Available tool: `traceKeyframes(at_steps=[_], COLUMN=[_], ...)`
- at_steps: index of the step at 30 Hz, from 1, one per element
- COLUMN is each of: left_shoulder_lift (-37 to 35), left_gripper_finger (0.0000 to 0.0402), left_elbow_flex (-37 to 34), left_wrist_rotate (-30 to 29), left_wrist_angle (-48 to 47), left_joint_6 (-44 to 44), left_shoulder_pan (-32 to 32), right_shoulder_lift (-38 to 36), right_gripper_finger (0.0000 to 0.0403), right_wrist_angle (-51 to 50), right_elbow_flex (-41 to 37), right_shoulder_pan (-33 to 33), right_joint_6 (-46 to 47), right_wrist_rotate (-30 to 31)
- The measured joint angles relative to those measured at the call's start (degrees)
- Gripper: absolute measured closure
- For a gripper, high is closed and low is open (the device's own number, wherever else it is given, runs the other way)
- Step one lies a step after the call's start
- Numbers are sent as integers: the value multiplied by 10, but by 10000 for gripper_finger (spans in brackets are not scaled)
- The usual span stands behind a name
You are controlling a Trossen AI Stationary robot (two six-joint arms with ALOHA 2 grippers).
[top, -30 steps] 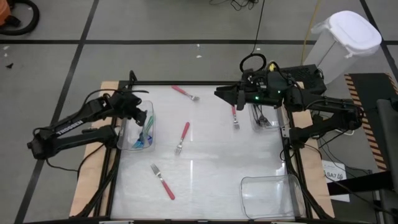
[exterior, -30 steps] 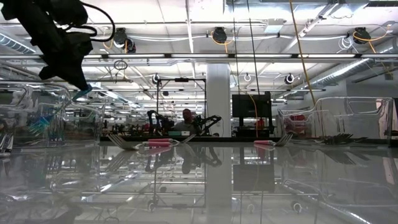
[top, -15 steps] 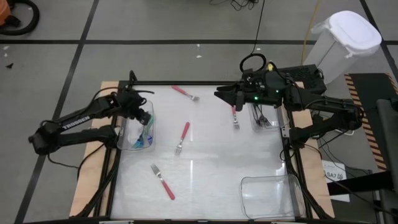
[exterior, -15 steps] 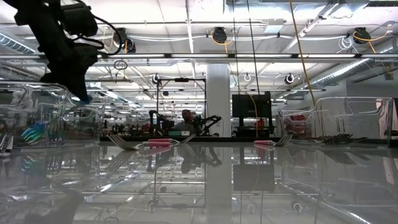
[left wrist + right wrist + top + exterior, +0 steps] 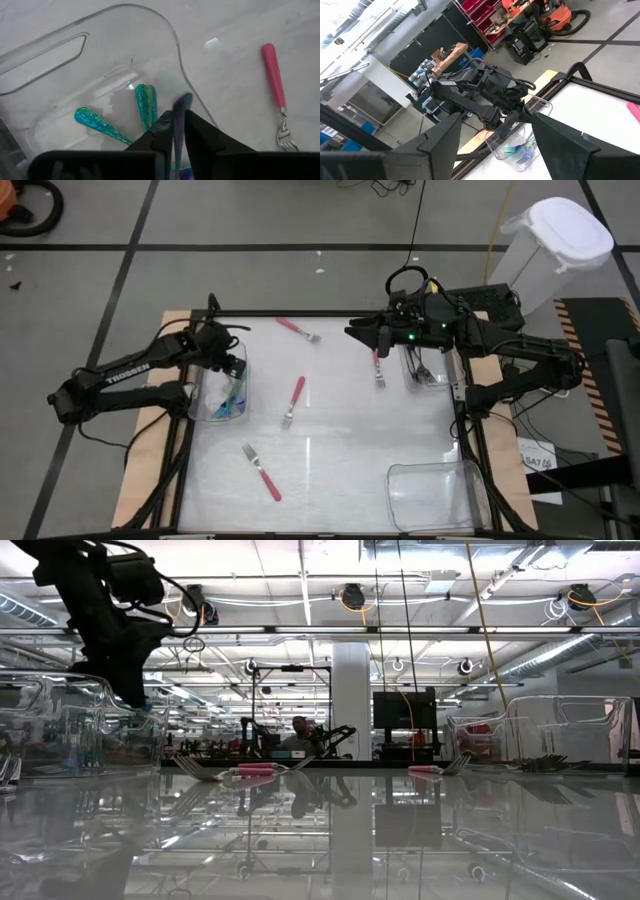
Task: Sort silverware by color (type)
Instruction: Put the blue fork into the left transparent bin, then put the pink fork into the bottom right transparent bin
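Left fingers [image 5: 174, 131] now inside bin [image 5: 60, 55], there to release teal fork [image 5: 180, 112].

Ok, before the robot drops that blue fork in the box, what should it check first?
1. Left gripper is over the left clear bin: ok.
2. A fork sits between its fingers, handle end showing: ok.
3. Bin holds only teal-handled forks: ok, as far as the left wrist view shows.
4. Fingers have let go: not yet; cannot tell if they are starting to open.
5. Right gripper waits open, far from the bin: ok.
6. Pink-handled forks remain on the table to sort: not ok yet.
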Motion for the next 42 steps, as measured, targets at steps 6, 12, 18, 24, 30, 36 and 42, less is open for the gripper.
traceKeyframes(at_steps=[6,12,18,24,30,36,42], left_shoulder_lift=[0,-2,-2,-2,-1,25,115], left_gripper_finger=[335,334,334,334,334,334,334], left_elbow_flex=[0,1,32,92,173,263,365], left_wrist_rotate=[-6,10,19,16,14,-18,-46], left_wrist_angle=[-1,-2,-5,-5,-4,-23,-62], left_joint_6=[-29,-45,-39,-9,-16,-47,-53], left_shoulder_pan=[0,-1,-10,-11,-11,-23,-92], right_shoulder_lift=[0,0,0,0,0,0,0], right_gripper_finger=[161,161,161,161,161,161,161], right_wrist_angle=[0,0,-1,-41,-129,-204,-267], right_elbow_flex=[0,0,0,0,0,0,0], right_shoulder_pan=[0,-1,-10,-12,-13,-13,-13], right_joint_6=[1,10,31,44,1,-35,-107], right_wrist_rotate=[1,2,2,2,1,-5,-69])
